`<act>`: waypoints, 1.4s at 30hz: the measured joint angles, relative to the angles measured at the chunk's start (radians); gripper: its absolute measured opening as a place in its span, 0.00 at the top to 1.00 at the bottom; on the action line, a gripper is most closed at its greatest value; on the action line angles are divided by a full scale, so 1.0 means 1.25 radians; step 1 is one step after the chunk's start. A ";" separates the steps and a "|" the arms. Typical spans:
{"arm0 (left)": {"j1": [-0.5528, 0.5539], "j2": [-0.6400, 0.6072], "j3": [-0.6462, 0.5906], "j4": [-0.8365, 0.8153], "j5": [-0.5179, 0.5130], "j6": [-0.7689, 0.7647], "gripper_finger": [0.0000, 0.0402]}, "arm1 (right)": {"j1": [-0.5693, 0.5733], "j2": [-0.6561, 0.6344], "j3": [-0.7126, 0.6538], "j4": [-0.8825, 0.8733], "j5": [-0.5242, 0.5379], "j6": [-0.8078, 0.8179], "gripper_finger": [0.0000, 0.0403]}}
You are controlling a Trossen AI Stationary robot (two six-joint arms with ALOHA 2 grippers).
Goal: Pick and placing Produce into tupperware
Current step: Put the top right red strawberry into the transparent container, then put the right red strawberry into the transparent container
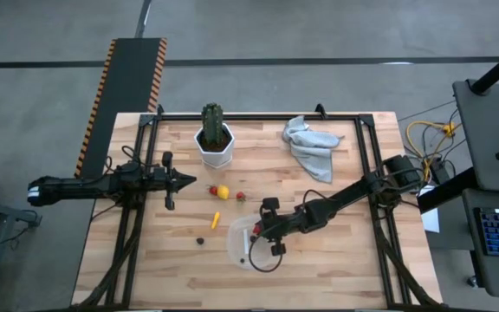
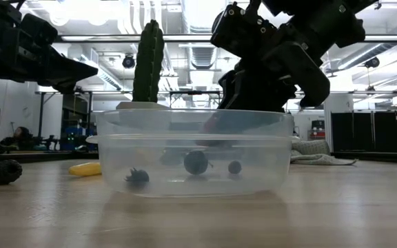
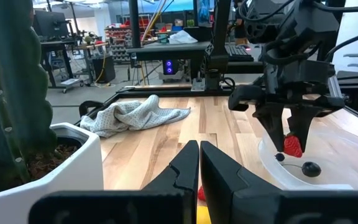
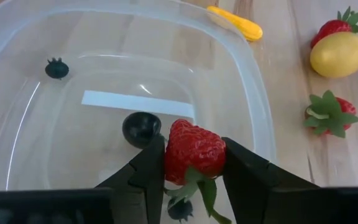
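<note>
On my left, the left gripper (image 1: 189, 179) waits above the desk (image 1: 336, 260), its jaws closed together on nothing, beside the cactus (image 1: 212, 121) in its white pot (image 1: 215, 152). Next come the loose pieces on the wood: a dark berry (image 1: 200, 241), a yellow sliver (image 1: 216, 219), a lemon (image 4: 339, 54) with a strawberry touching it, and one more strawberry (image 4: 328, 114) near the tupperware. A grey cloth (image 1: 312, 144) lies farther back. The clear tupperware (image 4: 253, 106) already holds dark berries (image 4: 142, 128). Over it, the right gripper (image 4: 194, 163) has its jaws clamped partway on a red strawberry (image 4: 194, 152), leaf end down.
</note>
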 joint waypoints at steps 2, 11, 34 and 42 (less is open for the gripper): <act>0.000 0.000 0.000 0.000 0.000 0.000 1.00 | 0.000 0.000 0.000 0.000 0.000 0.005 0.66; 0.000 0.000 0.000 0.000 0.000 0.000 1.00 | 0.000 0.000 0.000 0.000 -0.003 0.010 0.65; 0.000 0.000 0.000 0.000 0.001 0.000 1.00 | 0.000 -0.006 -0.001 0.016 -0.003 -0.005 0.53; 0.000 0.000 0.000 -0.001 0.001 0.000 1.00 | -0.002 -0.015 0.043 0.016 0.003 -0.093 0.55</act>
